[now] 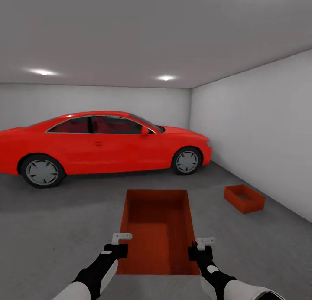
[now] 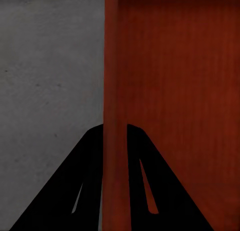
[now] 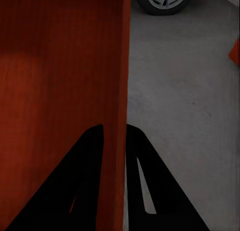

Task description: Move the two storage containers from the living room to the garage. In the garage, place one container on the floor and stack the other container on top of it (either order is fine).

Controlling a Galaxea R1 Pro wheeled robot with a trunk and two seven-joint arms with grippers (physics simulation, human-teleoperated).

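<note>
I hold one orange-red storage container out in front of me, above the dark grey garage floor. My left gripper is shut on its left wall, one black finger on each side. My right gripper is shut on its right wall the same way. The second container rests on the floor ahead to the right, near the pale side wall, turned at an angle.
A red car is parked across the garage ahead, its front wheel also in the right wrist view. The pale grey right wall runs close beside the second container. Open concrete lies to my left.
</note>
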